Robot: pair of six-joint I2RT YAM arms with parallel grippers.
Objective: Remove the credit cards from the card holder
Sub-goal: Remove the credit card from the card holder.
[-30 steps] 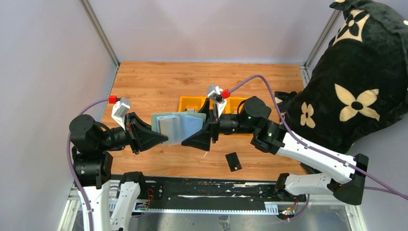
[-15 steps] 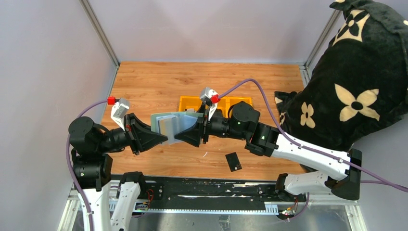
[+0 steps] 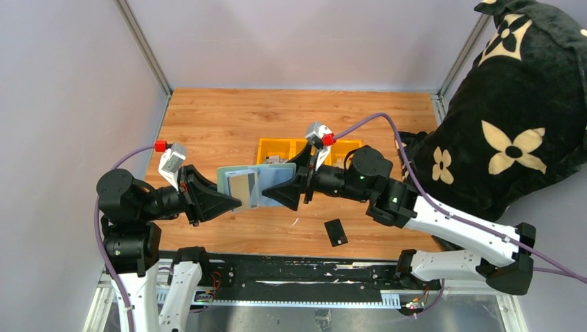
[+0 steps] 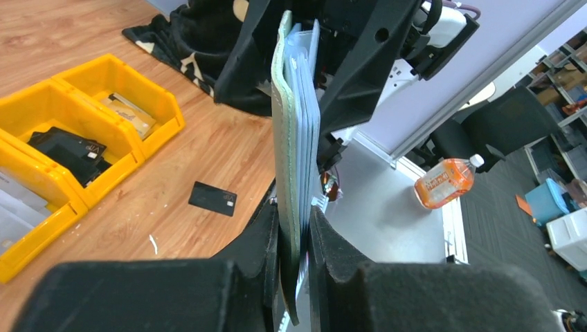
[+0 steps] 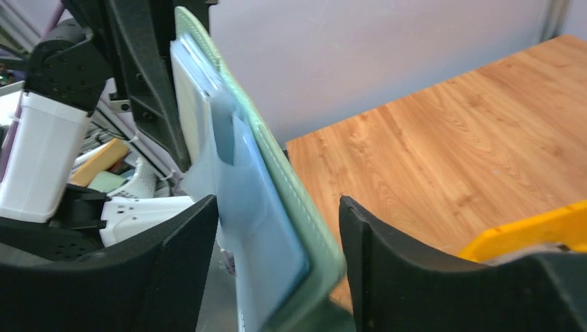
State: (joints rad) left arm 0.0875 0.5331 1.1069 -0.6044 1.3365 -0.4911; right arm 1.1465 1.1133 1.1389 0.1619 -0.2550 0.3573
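- One card holder (image 3: 223,181), pale grey-green, is held upright in the air above the near part of the table (image 3: 228,117), between the two arms. It is spread open, with its inner pockets facing the top camera.
- Two credit cards can be counted outside the bins. One silvery-grey card (image 3: 242,185) sits in a pocket of the open holder. One black card (image 3: 336,232) lies flat on the wood, near the front edge and to the right of the holder, well apart from it.
- The left gripper (image 4: 294,228) is clenched on the holder's left edge, with one finger pressed flat against each face.
- The right gripper (image 5: 277,207) has its two fingers spread, one on each side of the holder's opposite edge. The holder stands slanted in the gap between them. I cannot tell whether the fingers are pressing on it.
- Three yellow bins (image 3: 304,146) stand side by side in a row on the table behind the holder. The middle bin holds several flat black cards (image 4: 66,145).
- One black fabric heap with cream flower shapes (image 3: 519,104) fills the right side of the top view.
- One bottle of orange drink (image 4: 443,183) lies beyond the table's edge.
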